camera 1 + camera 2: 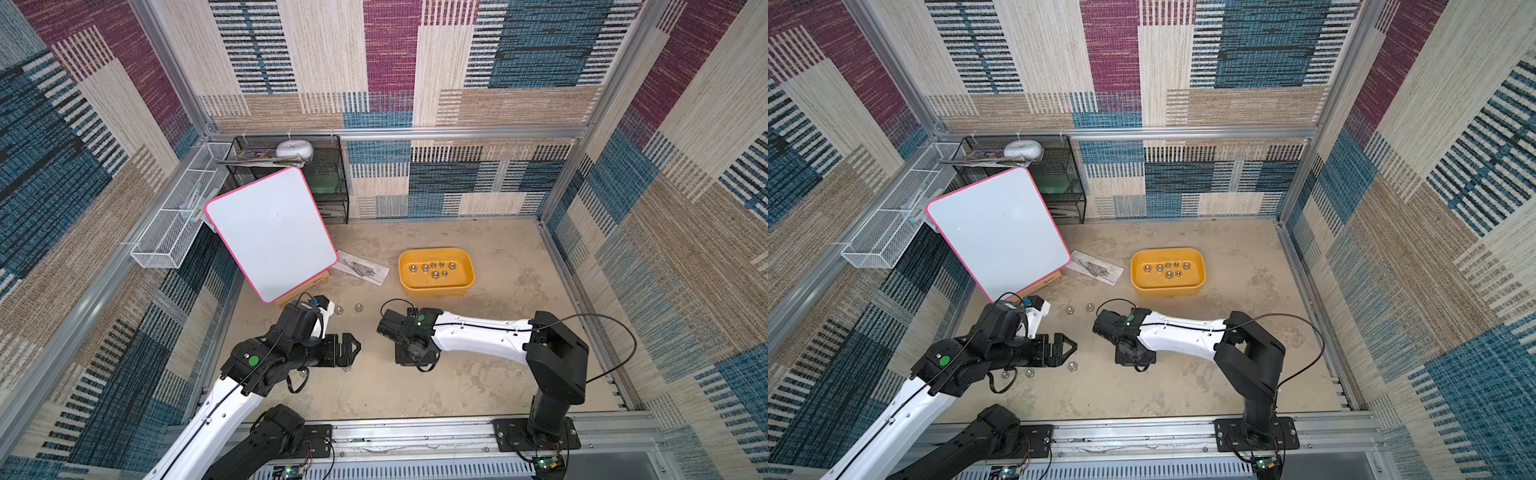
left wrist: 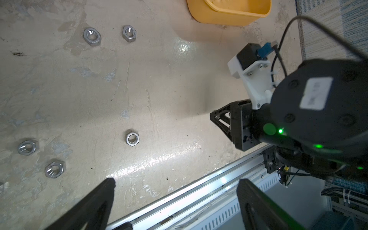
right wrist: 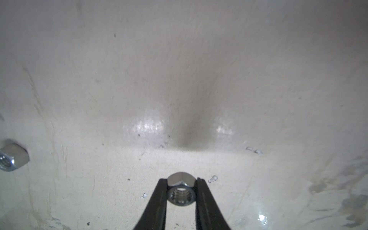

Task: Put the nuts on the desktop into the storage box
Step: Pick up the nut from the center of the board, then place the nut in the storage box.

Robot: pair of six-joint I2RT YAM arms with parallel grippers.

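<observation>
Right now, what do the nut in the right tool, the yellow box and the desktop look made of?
Held nut: metal, likely plated steel; bright silver, mirror-like glints, cut threads in the bore.
Storage box: likely moulded plastic; uniform mustard colour, matte, rounded corners.
Desktop: unclear, concrete-look coating or laminate; mottled beige, semi-gloss glare patches.

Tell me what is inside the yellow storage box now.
Seven silver nuts lie on the floor of the storage box, nothing else visible. Its near wall may hide a thin strip of floor.
</observation>
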